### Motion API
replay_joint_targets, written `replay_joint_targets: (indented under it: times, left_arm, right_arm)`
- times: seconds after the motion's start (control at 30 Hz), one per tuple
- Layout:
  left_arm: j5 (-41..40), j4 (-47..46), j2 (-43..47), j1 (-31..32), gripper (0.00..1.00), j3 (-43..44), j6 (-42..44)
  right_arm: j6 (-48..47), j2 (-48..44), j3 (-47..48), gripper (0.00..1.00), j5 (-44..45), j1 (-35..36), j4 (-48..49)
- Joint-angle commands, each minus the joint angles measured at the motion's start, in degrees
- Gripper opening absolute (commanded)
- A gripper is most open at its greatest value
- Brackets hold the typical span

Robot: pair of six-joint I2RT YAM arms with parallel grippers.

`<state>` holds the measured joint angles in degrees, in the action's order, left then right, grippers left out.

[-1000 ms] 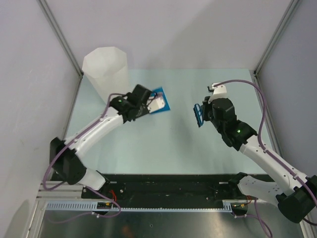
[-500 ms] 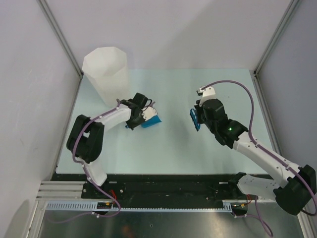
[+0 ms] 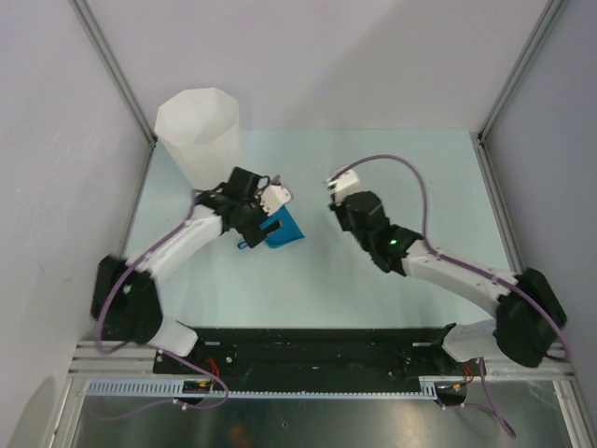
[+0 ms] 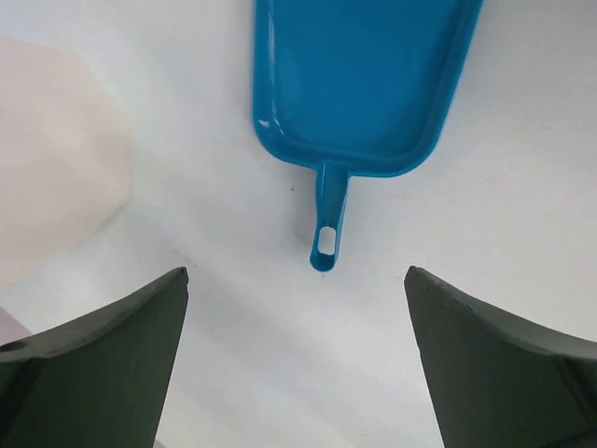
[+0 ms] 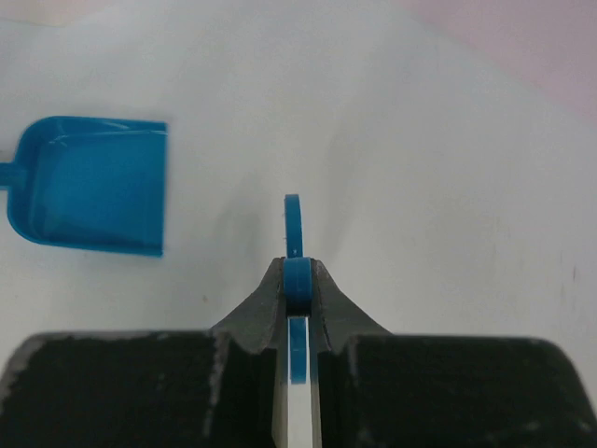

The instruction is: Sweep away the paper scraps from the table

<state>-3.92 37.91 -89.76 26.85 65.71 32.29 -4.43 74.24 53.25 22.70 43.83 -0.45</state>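
Note:
No paper scraps show in any view. A blue dustpan (image 3: 284, 230) lies flat on the mint-green table (image 3: 392, 168), left of centre. In the left wrist view its tray (image 4: 359, 84) looks empty and its handle (image 4: 327, 224) points back at me. My left gripper (image 4: 297, 273) hovers just behind that handle, open wide, touching nothing. My right gripper (image 5: 297, 273) is shut on the thin blue brush handle (image 5: 293, 224), seen edge-on, right of the dustpan (image 5: 93, 187) and apart from it.
A tall white faceted bin (image 3: 198, 135) stands at the table's back left corner, close behind the left arm. Grey walls with metal posts close in the left, back and right sides. The right arm (image 3: 448, 271) stretches across the table's middle right.
My left gripper has opened and let go of the dustpan, which now rests on the table. My right gripper has moved left toward the centre with the brush.

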Motion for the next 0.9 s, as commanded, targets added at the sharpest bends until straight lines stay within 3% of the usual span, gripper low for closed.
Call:
replay_joint_targets:
  times: [0.0, 0.07, 0.2, 0.43, 0.53, 0.63, 0.67, 0.7, 0.83, 0.87]
  left_arm:
    - [13.4, -0.5, 18.1, -2.9, 1.00, -3.1, -3.6]
    - [17.3, -0.6, 22.8, -7.2, 1.00, -6.6, -3.7]
    - [22.0, -0.9, 30.3, -15.8, 1.00, -12.2, -4.0]
    - [22.1, -1.3, 31.0, -22.4, 1.00, -18.2, -4.8]
    - [22.1, -1.6, 30.6, -23.8, 1.00, -18.3, -4.8]
    - [21.9, -2.0, 29.9, -24.7, 1.00, -18.4, -4.9]
    - [21.9, -2.0, 29.6, -25.0, 1.00, -18.5, -5.0]
    - [21.6, -2.0, 29.6, -25.4, 1.00, -18.4, -5.0]
    - [20.9, -2.1, 29.0, -25.6, 1.00, -17.8, -5.1]
    - [20.9, -2.1, 28.9, -25.6, 1.00, -17.7, -5.1]
  right_arm:
    - [-18.0, 8.6, -0.4, 0.00, 5.1, 8.4, 23.6]
    - [-22.5, 14.3, -0.1, 0.00, 4.4, 12.6, 33.5]
    - [-33.0, 23.2, 3.2, 0.00, 2.3, 17.3, 40.4]
    - [-50.6, 40.4, 9.9, 0.00, 7.8, 21.5, 52.2]
    - [-54.7, 45.5, 12.0, 0.00, 8.9, 22.6, 52.5]
    - [-52.5, 46.1, 12.3, 0.03, 8.4, 23.4, 47.0]
    - [-49.7, 45.7, 12.3, 0.10, 8.3, 23.6, 45.5]
    - [-47.9, 44.3, 12.3, 0.37, 8.2, 23.8, 43.7]
    - [-39.2, 36.8, 12.3, 0.99, 3.7, 24.3, 30.5]
    - [-37.4, 34.9, 12.3, 1.00, 1.9, 24.4, 28.2]
